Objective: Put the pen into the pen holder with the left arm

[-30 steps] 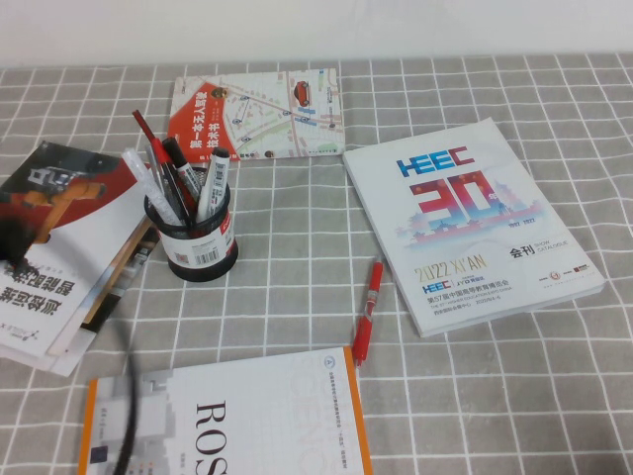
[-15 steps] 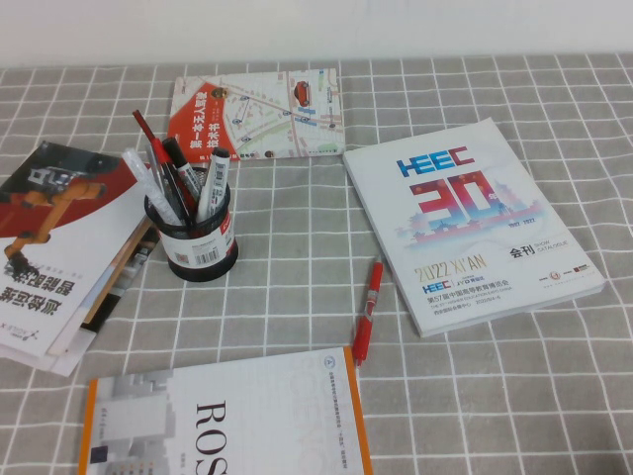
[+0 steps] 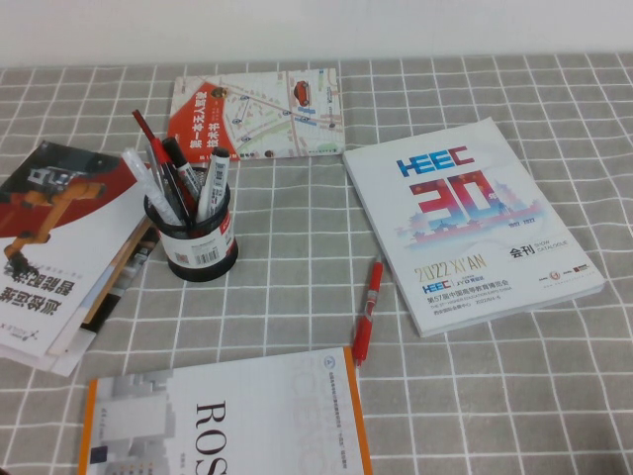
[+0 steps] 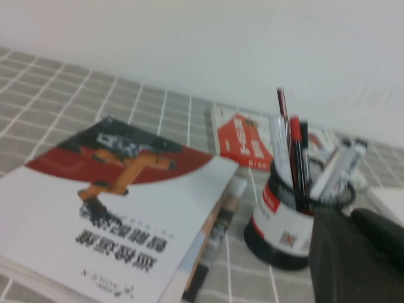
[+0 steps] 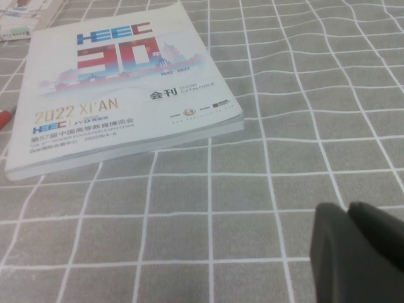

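Jaws of both the left gripper (image 4: pixel 356 255) and right gripper (image 5: pixel 360 246): closed. Pen (image 3: pixel 151 148) is standing in the pen holder (image 3: pixel 201 247) on the bench (image 3: pixel 297 247).

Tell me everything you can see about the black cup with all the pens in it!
The pen holder is a small round cup of black mesh, standing upright on the checked tablecloth. It has a white barcode label and a red patch on its side. Several pens and markers stick out of its top, leaning different ways. It stands beside a stack of booklets. No gripper touches it.
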You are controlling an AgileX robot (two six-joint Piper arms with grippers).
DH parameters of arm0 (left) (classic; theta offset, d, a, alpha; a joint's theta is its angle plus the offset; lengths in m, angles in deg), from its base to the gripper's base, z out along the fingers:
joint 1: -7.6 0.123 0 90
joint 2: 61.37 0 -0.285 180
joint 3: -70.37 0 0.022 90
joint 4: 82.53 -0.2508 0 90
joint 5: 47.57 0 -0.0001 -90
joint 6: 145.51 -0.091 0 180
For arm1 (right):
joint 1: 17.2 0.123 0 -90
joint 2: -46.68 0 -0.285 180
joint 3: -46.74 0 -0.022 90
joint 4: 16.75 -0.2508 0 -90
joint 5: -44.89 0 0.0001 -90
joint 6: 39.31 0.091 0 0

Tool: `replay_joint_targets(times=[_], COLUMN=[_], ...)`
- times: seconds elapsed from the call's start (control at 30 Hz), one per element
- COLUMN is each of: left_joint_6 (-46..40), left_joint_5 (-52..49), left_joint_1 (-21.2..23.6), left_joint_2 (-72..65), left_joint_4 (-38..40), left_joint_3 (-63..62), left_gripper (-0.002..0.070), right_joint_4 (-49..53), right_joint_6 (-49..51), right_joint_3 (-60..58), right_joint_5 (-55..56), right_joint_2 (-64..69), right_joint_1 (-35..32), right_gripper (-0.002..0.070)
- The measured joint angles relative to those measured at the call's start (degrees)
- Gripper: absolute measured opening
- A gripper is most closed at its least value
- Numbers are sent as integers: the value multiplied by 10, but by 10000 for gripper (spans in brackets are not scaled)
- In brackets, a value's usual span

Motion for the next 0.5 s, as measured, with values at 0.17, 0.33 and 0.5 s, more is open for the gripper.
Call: replay_joint_targets(times=[0.17,0.33,0.5], left_joint_6=[-215,-356,-396], left_joint_5=[-1,21,32], left_joint_1=[3,25,42], left_joint_2=[55,121,157], left_joint_4=[188,304,338], left_joint_3=[45,98,134], left_gripper=[0,0,0], right_joint_4=[-3,-5,-6], right_joint_6=[0,0,0], right_joint_3=[0,0,0], right_joint_5=[0,0,0], right_joint_2=[0,0,0], right_joint_1=[0,0,0], right_gripper=[-15,-15,-15])
